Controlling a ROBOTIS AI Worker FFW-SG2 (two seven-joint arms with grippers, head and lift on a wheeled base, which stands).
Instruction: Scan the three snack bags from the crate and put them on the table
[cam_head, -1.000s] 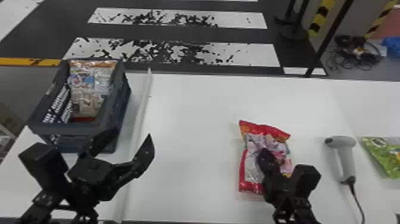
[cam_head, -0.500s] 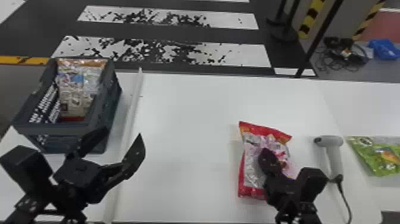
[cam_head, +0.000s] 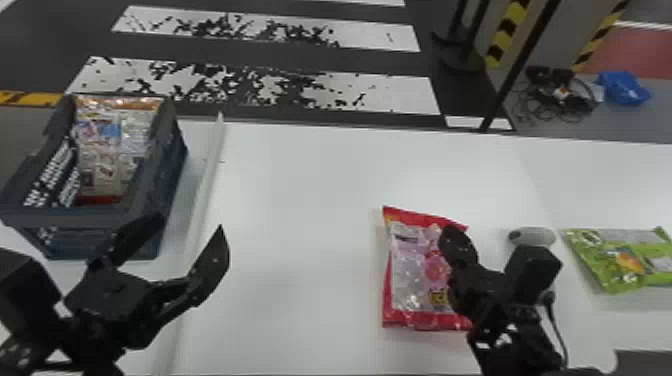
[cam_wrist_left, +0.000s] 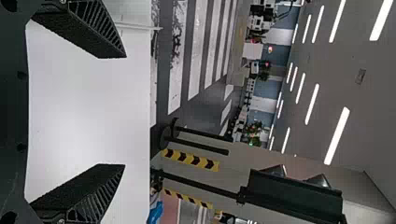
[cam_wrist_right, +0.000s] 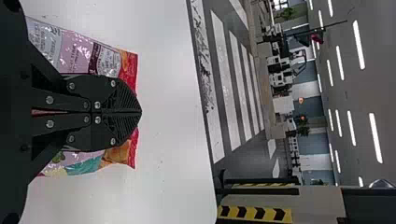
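Left pincer (cam_head: 191, 231): I am holding it open, its two fingers spreading wide apart over the bench (cam_head: 300, 200), near the crate (cam_head: 90, 218) and on the near-edge side of it. Right pincer (cam_head: 450, 234): I am keeping it closed, its fingertips meeting over the red snack bag (cam_head: 412, 280); whether they are touching the bag, I cannot tell. The red snack bag is lying flat, right of the bench's middle and toward the near edge. The crate is standing at the far left corner, holding packed snack bags (cam_head: 100, 150). A white strip (cam_head: 204, 185) is running from far edge to near edge, between crate and red snack bag. The scanner (cam_head: 532, 236) is lying between the red snack bag and the green snack bag (cam_head: 615, 265), partly hiding behind my right arm
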